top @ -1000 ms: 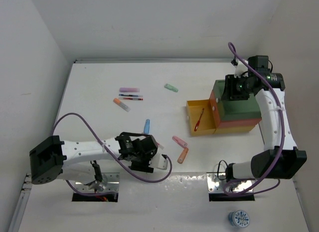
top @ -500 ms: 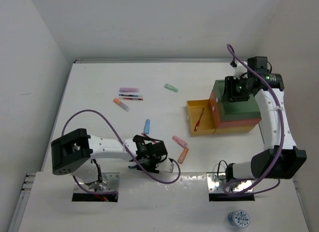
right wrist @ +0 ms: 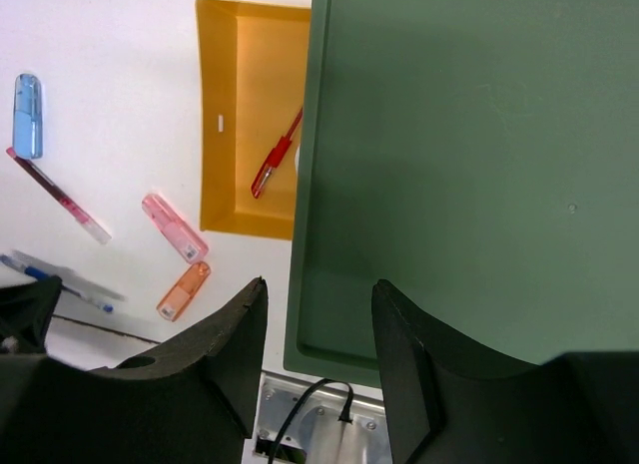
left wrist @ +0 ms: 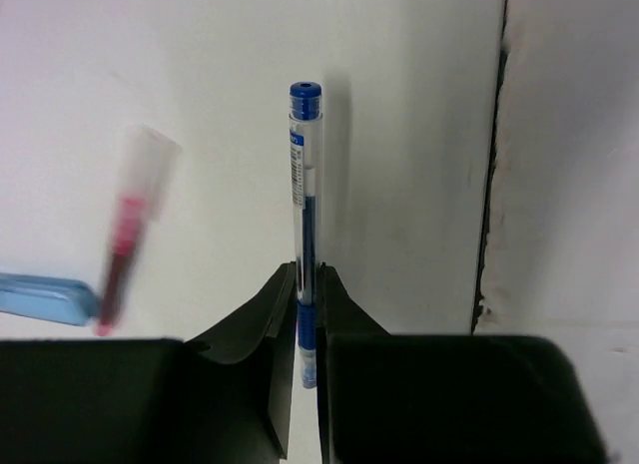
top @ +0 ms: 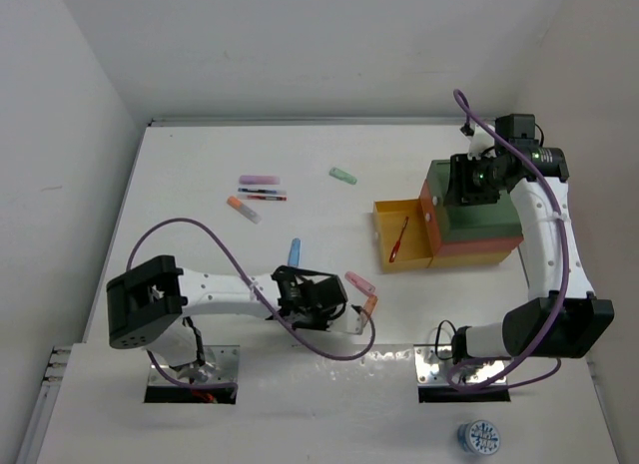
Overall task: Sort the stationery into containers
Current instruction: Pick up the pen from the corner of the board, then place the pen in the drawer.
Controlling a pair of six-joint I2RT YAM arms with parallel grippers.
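My left gripper (left wrist: pixel 307 274) is shut on a thin blue pen (left wrist: pixel 305 215) that is just above the white table and points away from the jaws. In the top view this gripper (top: pixel 319 299) sits low at the near edge, left of a pink marker (top: pixel 359 282) and an orange marker (top: pixel 367 306). My right gripper (right wrist: pixel 319 284) hangs open over the near edge of the green tray (right wrist: pixel 479 165), holding nothing. The green tray tops the stack above the red-orange tray (top: pixel 427 220). The yellow tray (right wrist: pixel 240 135) is pulled out to the left with a red pen (right wrist: pixel 277 155) in it.
A blue marker (top: pixel 295 251) lies mid-table. A mint marker (top: pixel 342 175), a purple marker (top: pixel 259 180), a red pen (top: pixel 262 194) and another orange marker (top: pixel 243 209) lie farther back. A dark red pen (right wrist: pixel 60 197) lies near the blue marker. The table's seam (left wrist: pixel 489 185) runs right of the blue pen.
My left gripper has swung right along the near edge toward the pink and orange markers and closed on the blue pen. The right arm has not moved.
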